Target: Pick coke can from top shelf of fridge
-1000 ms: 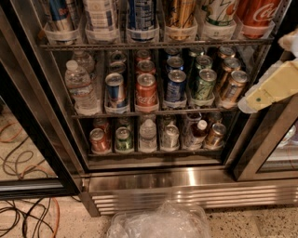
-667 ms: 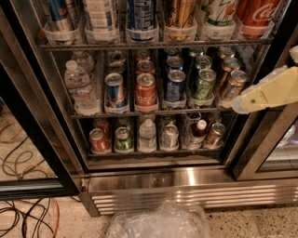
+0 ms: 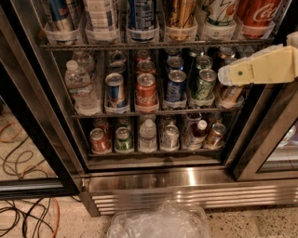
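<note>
The coke can (image 3: pixel 257 14), red with white script, stands at the far right of the top shelf (image 3: pixel 153 45) in a clear plastic holder; its top is cut off by the frame edge. The fridge (image 3: pixel 186 183) is open in front of me, with wire shelves of cans and bottles. My gripper (image 3: pixel 228 73), cream-coloured, reaches in from the right edge. It hangs just below the top shelf's rail, below and left of the coke can, in front of the middle shelf's right-hand cans.
Other cans fill the top shelf left of the coke can. A smaller-looking red Coca-Cola can (image 3: pixel 146 90) and a water bottle (image 3: pixel 80 86) stand on the middle shelf. A black door frame (image 3: pixel 265 139) is at the left. Crumpled clear plastic (image 3: pixel 158 222) and cables (image 3: pixel 28 214) lie on the floor.
My gripper has moved left and up, from beside the middle shelf's right end to just under the top shelf's rail. The cans have not moved.
</note>
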`<state>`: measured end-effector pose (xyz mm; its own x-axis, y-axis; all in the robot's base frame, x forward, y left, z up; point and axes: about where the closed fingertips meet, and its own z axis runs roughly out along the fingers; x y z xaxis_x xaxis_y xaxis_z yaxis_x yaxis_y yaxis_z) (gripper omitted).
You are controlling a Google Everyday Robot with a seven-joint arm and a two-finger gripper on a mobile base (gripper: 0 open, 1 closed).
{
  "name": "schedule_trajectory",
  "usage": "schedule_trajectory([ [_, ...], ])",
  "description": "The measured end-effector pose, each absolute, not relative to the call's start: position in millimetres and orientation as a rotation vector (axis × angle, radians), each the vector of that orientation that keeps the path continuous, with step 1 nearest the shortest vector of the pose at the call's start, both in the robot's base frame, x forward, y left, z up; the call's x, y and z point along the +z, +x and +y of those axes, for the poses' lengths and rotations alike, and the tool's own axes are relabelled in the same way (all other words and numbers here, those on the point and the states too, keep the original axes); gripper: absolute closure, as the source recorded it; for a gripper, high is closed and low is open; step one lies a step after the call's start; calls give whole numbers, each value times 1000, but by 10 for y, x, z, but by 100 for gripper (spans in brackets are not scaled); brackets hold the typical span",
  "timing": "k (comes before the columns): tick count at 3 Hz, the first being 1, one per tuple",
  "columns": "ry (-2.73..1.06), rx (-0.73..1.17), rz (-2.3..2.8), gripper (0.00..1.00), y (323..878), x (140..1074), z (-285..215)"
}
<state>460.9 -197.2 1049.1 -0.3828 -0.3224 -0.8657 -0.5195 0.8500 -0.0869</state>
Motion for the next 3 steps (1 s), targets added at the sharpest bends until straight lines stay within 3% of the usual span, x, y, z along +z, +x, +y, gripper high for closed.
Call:
schedule_trajectory([
  [3, -511, 318, 1886, 0, 4870, 10564, -1848],
])
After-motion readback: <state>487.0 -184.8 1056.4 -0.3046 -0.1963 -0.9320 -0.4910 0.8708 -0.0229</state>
